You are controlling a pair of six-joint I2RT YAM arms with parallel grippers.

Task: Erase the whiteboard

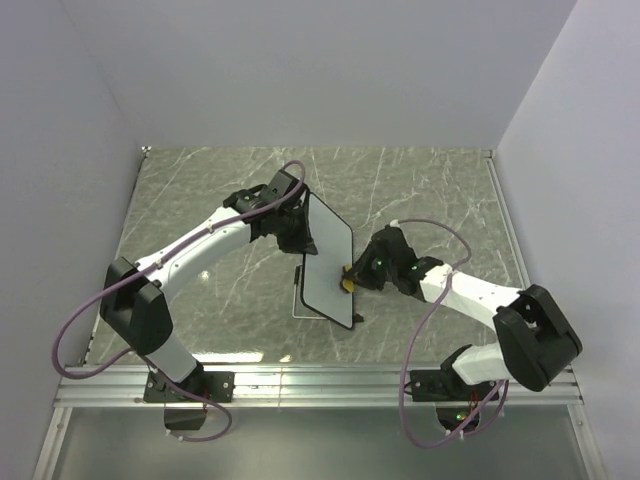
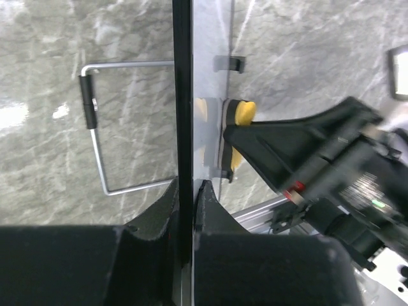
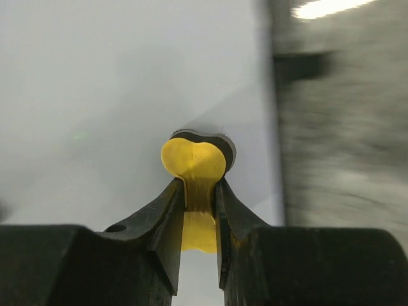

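The bench (image 1: 200, 190) is grey stone-look with pale veins. Plain white walls (image 1: 320, 70) close it in on three sides, and a metal rail (image 1: 320, 385) runs along the near edge where both arms are bolted.

The whiteboard (image 1: 325, 270) stands on edge mid-bench. The left jaws are clamped on its far upper edge, and the right jaws meet its white face from the other side. The right jaws are closed on a yellow eraser (image 1: 346, 281), which presses against the board near its right-hand edge. I cannot tell whether the board's lower edge touches the bench.

From above, the board's face looks blank. The left wrist camera shows things hidden from up there. The board appears edge-on, with its black frame running straight out from between the left jaws. A bent wire stand (image 2: 95, 140) with a black sleeve sticks out to the left of those jaws. The eraser and the right arm's black fingers (image 2: 287, 137) lie to the right.

The right wrist camera shows the grip best: the eraser's narrow waist is pinched between the jaws. Its dark pad lies flat on the white surface just ahead, and blurred bench lies off to the right.
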